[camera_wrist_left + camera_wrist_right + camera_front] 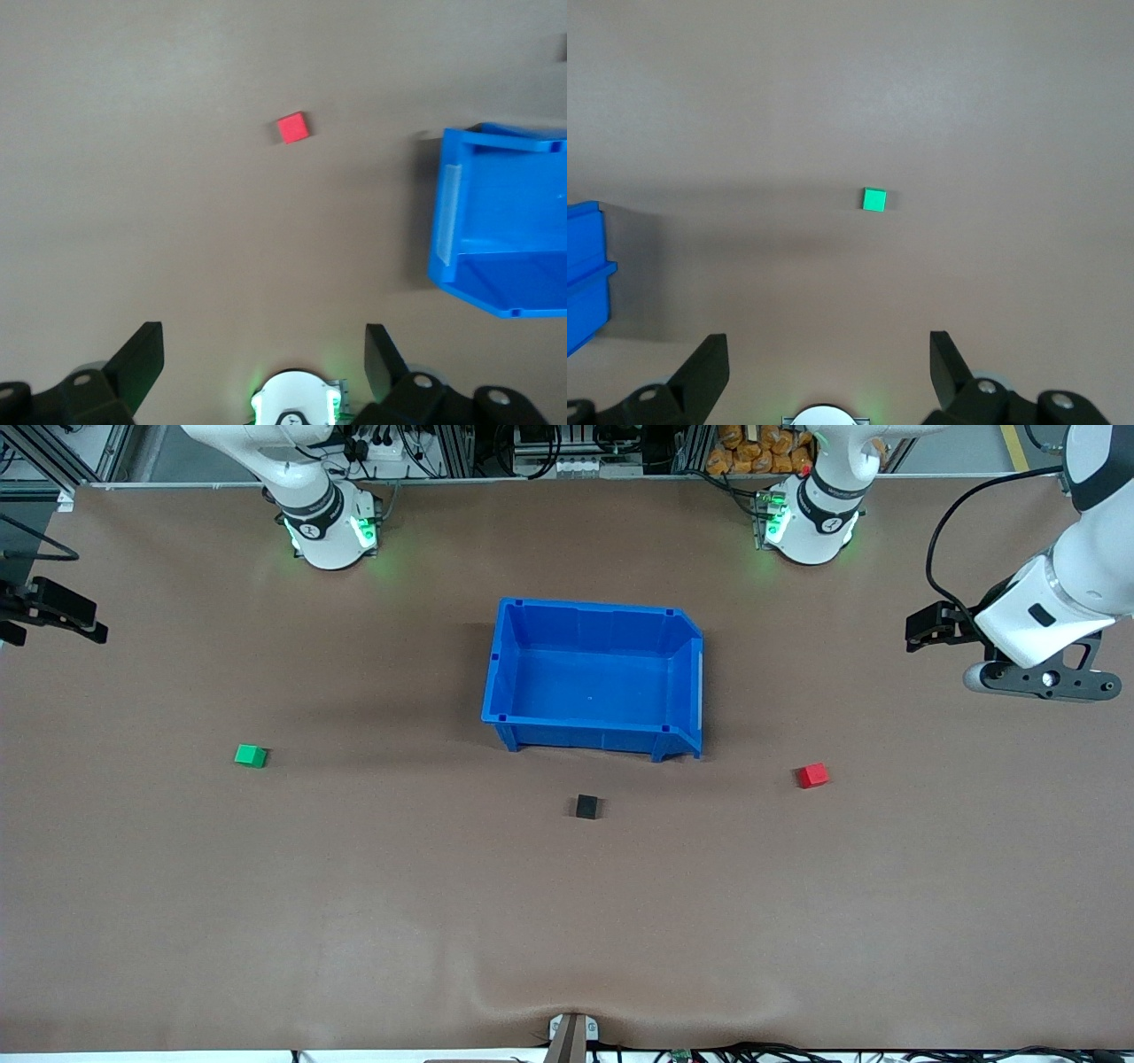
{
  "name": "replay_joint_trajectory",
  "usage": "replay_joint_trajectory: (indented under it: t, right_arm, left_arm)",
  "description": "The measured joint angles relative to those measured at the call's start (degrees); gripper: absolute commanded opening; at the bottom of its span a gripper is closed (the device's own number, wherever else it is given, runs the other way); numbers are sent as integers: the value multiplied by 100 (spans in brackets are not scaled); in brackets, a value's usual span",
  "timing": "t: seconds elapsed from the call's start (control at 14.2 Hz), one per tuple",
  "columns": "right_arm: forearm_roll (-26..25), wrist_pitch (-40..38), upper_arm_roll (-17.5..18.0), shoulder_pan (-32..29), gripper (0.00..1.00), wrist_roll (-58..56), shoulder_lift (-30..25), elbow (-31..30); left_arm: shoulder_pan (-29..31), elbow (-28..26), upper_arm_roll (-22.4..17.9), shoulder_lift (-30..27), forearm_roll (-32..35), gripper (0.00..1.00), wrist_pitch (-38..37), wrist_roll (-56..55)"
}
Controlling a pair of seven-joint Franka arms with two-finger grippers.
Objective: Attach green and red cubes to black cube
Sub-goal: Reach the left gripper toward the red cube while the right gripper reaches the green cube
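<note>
The black cube (586,807) sits alone on the table (354,921), nearer the front camera than the blue bin (532,735) and just beside the bin's front wall, roughly midway between the two ends of the table. Nothing touches it. The green cube (251,755) lies well apart from it toward the right arm's end; the red cube (812,775) lies well apart toward the left arm's end. The bin is empty.

So, as I judge it, nothing of the task is done: neither coloured cube is joined to the black one, and none of the three is in a grip.

The left gripper (930,631) hangs in the air over the left arm's end of the table, above bare table; its wrist view shows both fingers (142,359) spread wide with nothing between them, and the red cube (292,128) ahead on the table. The right gripper (53,611) hangs over the right arm's end; its fingers (707,363) are likewise spread wide and empty, with the green cube (874,200) in its view.

What is left, in my judgement, is everything: each arm must reach its cube, pick it up, carry it to the black cube, and press it on.
</note>
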State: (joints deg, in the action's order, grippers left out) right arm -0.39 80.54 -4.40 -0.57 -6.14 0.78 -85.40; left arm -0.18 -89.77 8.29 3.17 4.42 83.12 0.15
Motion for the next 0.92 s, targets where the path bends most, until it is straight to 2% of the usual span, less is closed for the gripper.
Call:
replay_joint_trajectory:
  t: [0.35, 0.64, 0.92]
  right_arm:
    - [-15, 89, -6, -17, 100, -4, 334, -7]
    - [-43, 170, -13, -109, 100, -19, 542, -8]
    - [-42, 328, -20, -301, 100, -21, 742, -10]
  left_arm:
    - [296, -16, -36, 731, 86, 100, 23, -13]
    - [507, 466, -41, 1594, 86, 100, 115, -131]
    - [451, 597, -4, 1964, 86, 100, 297, -164]
